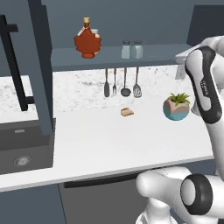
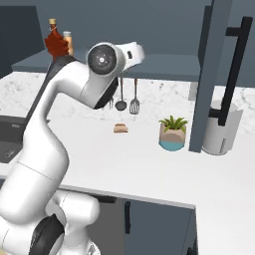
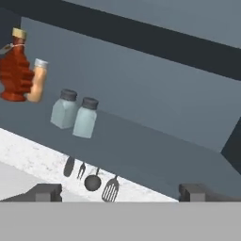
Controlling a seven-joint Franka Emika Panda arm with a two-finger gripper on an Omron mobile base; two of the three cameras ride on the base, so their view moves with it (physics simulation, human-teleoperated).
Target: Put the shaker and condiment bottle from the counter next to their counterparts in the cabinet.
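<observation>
Pale blue-green and grey-capped, two shakers stand upright just beside each other on the one long shelf of the slate-blue cabinet, with nothing to tell which is the newcomer. Farther left on the same shelf, one dark red-brown leaf-shaped syrup bottle stands in front of one orange bottle, partly hiding it in the left base view. The gripper hangs in front of the shelf with its jaws spread wide and nothing between its two dark fingertips. Under the shelf, four utensils hang in a row against the speckled wall. On the white counter sit one potted plant and one small brown item.
</observation>
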